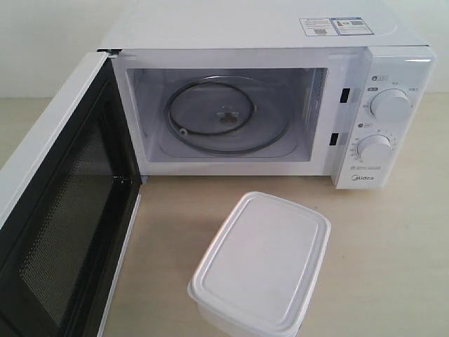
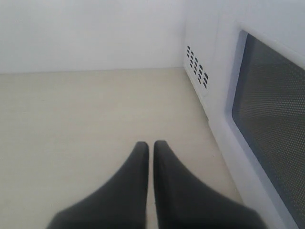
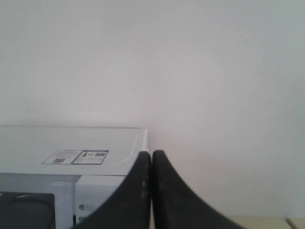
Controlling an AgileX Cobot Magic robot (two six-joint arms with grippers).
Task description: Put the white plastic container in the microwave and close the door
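Pale, wood-toned table (image 1: 393,267) carries the microwave (image 1: 245,31), its door (image 1: 63,210) swung wide open on the left of the exterior view, with the black inner frame and mesh window facing the cavity. Inside lies a glass turntable (image 1: 228,116) on its ring. Two round dials (image 1: 391,105) sit on the right panel and stickers (image 1: 335,26) on the top. The white plastic container (image 1: 263,263) stands on the table in front of the microwave with its lid on. It is turned slightly askew and apart from both the open door and the cavity sill, with bare tabletop between them.

The left gripper (image 2: 151,145) hovers over the table beside the door's outer face, near the side vents (image 2: 197,71). Its dark fingers are pressed together with only a thin seam between them, and they hold nothing. The right gripper (image 3: 151,155) hangs above the level of the microwave's top against a white wall (image 3: 214,71), its fingers likewise pressed together and empty.
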